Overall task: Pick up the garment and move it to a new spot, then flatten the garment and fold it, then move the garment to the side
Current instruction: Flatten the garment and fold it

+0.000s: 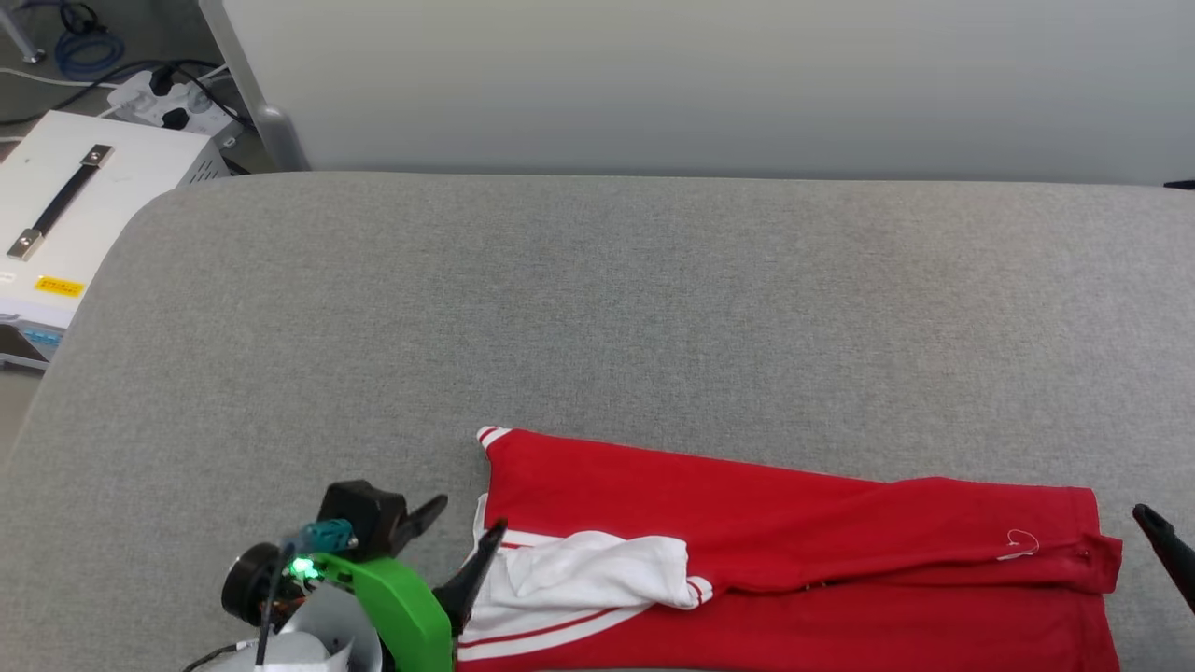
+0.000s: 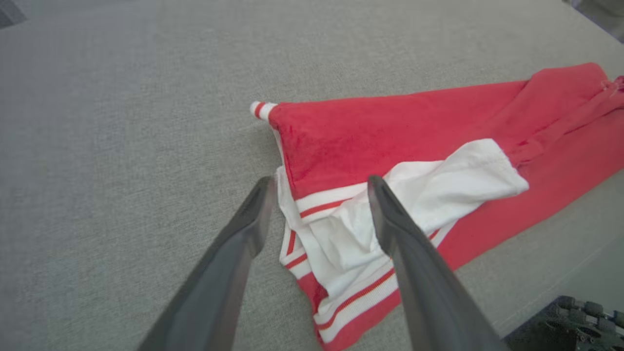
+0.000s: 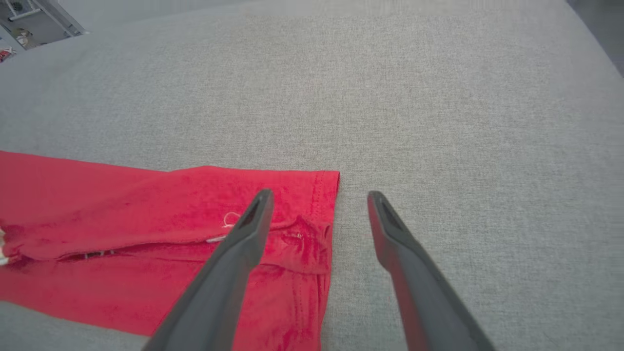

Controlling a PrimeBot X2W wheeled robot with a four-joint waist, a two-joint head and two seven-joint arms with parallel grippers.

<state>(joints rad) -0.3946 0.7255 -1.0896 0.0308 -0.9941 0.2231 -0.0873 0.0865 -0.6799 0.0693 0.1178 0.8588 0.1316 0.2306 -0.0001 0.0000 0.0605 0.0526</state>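
**Item:** the garment, a red jersey shirt with white short sleeves.

**Location:** It is lying folded lengthwise into a long band along the near edge of the grey fabric-covered worktop. Its sleeve end is pointing toward the left tool and its stitched hem end toward the right tool.

**Materials and shapes:**
- The knit is soft and matte, creasing slightly along the fold.
- A white sleeve is lying crumpled on top.
- Red-and-white striped trim is poking out at the far corner.
- A loose white thread is curling near the hem.

**Tools:**
- Both are standing wide open and gripping nothing.
- The left tool is straddling the striped edge.
- The right tool is straddling the hem corner.

**Handling, as judged:**
- The garment is looking light, limp and not fragile.
- Its layers are likely to slide apart and sag when lifted.
- The best hold is looking like a pinch through every layer at both end corners.

**Nearby:** a white equipment case is sitting off the worktop.
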